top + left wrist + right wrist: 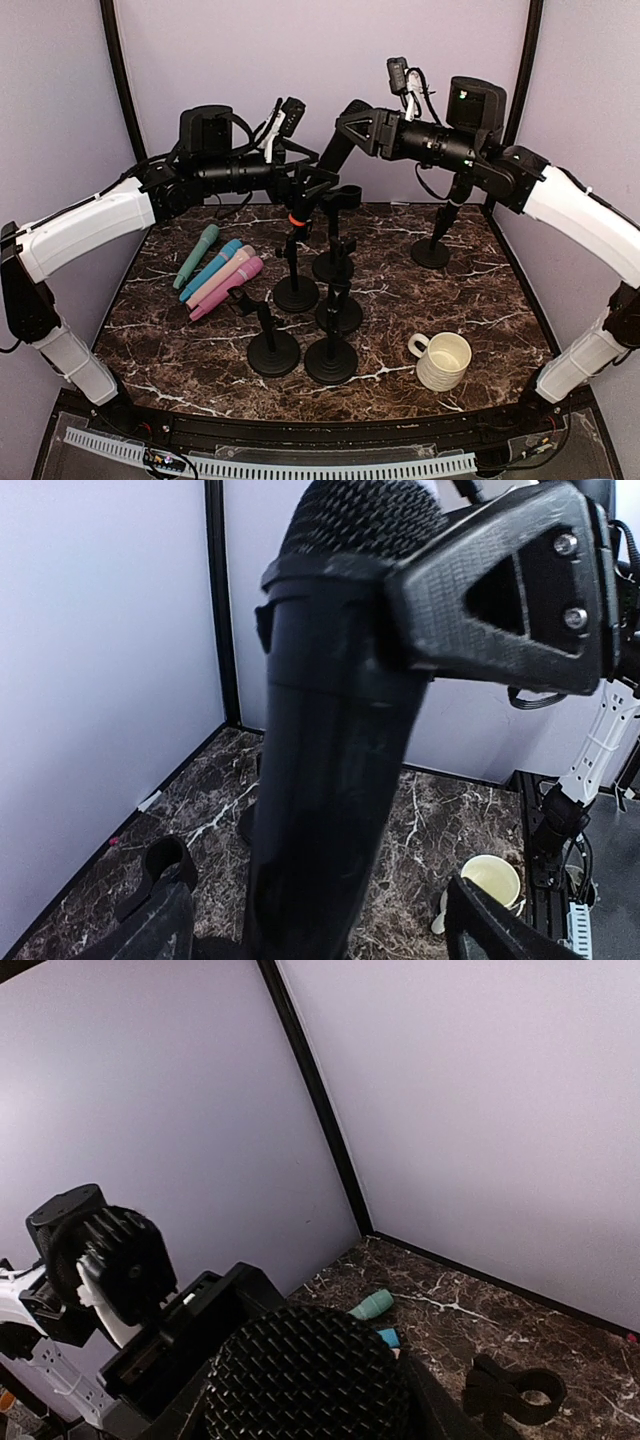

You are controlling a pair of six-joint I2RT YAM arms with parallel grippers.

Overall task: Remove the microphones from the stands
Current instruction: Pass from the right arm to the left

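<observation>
The black microphone [330, 780] is held high over the rear middle of the marble table [450, 300], and it fills the left wrist view, mesh head uppermost, body leaning a little. It is clamped just under the head by the right gripper [338, 140]: one dark finger [490, 600] is pressed flat against the collar, so that claw is partly closed and has firm hold of it. In the right wrist view the same mesh head is seen at the bottom edge, tucked between that claw's own fingers. The left gripper [320, 925] is spread wide; its fingers [160, 920] are shown on either side of the lower body with a clear gap on each side, and nothing is gripped by it. From above, both arms are brought together at the centre rear, directly over a black stand. Whether the lower end of the black microphone sits in that stand's clip cannot be told, as it is hidden by the two claws. An open ring clip [345, 195] is seen just beside them. Five more black stands [331, 355] are grouped on the table. Four coloured microphones [215, 272] are laid side by side at the left, and a cream mug [443, 360] is set at the near right.
</observation>
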